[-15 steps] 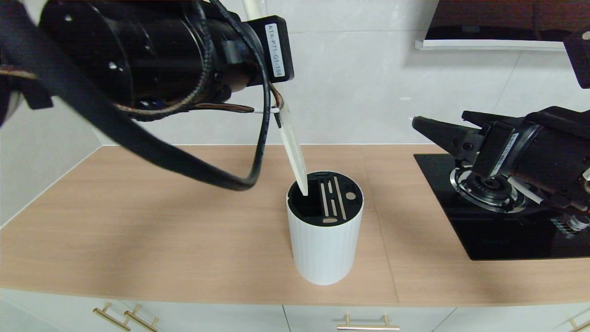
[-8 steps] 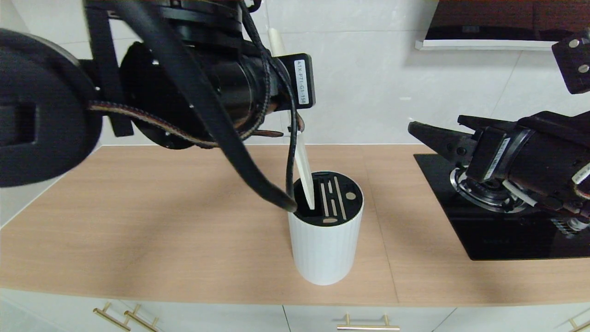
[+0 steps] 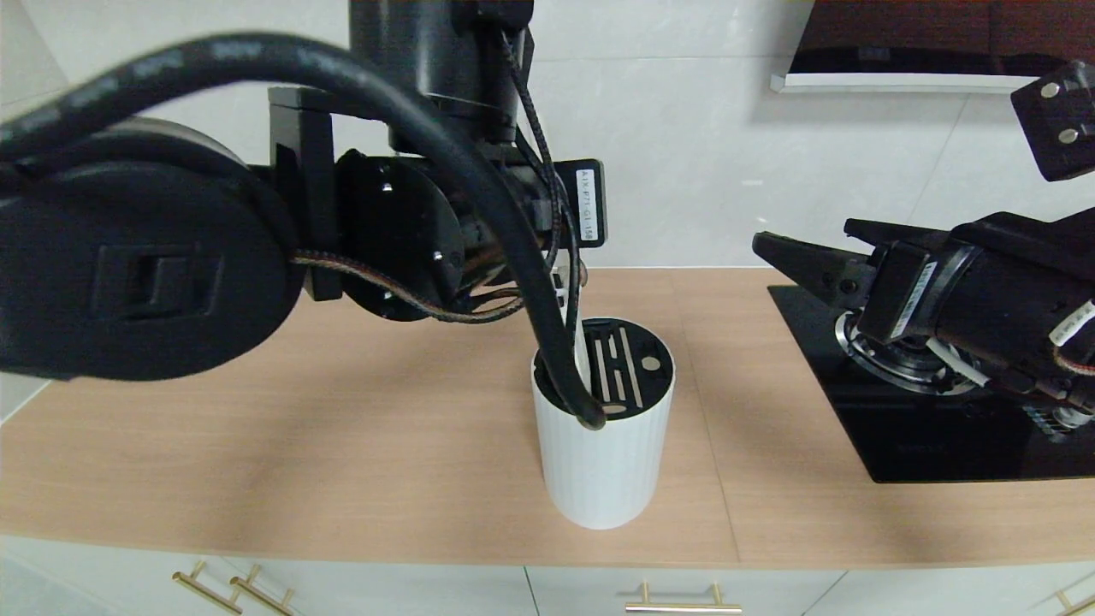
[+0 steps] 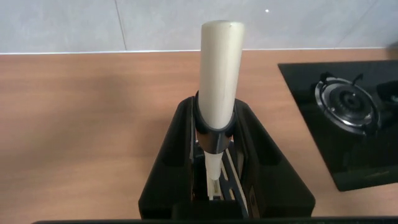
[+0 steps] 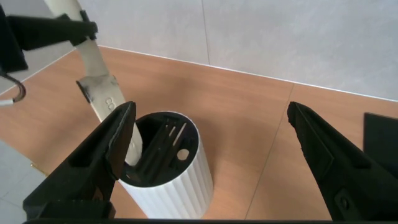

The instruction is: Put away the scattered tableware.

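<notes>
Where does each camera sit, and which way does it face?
Head view: up high, facing forward and down at the counter; left arm above the holder, right gripper at right.
Left wrist view: behind the left gripper, looking down the knife.
Right wrist view: between open fingers, facing the holder.
Head and right wrist share the holder.

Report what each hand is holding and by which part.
The left hand grips a cream-handled knife by its handle, blade down inside the white knife holder. The right hand is open and holds nothing.
</notes>
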`<state>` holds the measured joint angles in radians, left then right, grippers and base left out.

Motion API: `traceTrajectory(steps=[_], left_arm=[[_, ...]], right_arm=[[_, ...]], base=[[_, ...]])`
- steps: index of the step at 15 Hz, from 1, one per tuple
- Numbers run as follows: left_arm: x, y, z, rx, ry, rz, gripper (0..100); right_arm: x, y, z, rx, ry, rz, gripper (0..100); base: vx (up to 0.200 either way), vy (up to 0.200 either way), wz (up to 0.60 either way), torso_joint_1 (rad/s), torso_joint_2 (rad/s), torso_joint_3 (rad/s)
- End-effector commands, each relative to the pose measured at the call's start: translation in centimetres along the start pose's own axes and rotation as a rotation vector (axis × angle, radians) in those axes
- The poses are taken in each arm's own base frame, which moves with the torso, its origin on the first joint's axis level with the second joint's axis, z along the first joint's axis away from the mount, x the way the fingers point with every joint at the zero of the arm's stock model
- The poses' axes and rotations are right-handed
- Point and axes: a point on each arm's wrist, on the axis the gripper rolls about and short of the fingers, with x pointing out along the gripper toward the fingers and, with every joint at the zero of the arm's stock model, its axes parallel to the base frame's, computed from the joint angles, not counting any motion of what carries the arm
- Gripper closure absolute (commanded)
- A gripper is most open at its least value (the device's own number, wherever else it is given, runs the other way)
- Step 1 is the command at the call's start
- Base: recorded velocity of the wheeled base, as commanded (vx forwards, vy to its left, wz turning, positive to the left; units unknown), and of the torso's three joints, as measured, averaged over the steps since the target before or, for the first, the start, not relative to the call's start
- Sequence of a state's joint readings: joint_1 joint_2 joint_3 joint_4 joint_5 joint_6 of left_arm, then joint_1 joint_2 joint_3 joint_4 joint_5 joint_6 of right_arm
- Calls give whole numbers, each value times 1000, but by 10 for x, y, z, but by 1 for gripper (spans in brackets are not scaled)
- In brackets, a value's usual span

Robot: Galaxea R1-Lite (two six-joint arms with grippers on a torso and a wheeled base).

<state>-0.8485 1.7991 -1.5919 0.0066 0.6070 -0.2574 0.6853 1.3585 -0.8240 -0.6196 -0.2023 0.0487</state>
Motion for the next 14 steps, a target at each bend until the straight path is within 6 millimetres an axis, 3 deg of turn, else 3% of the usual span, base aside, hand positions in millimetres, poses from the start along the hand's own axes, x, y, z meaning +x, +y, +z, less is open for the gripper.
traceTrajectory(steps=[1,14], left_arm=[[7,-3,-10,10,26,4,100],[26,-15,-62,27,157,21,100]], right_arm=[[1,0,-1,0,4,0,0],[6,1,-7,-5,28,-1,0]], base=[[0,0,0,0,0,0],[0,0,0,0,0,0]])
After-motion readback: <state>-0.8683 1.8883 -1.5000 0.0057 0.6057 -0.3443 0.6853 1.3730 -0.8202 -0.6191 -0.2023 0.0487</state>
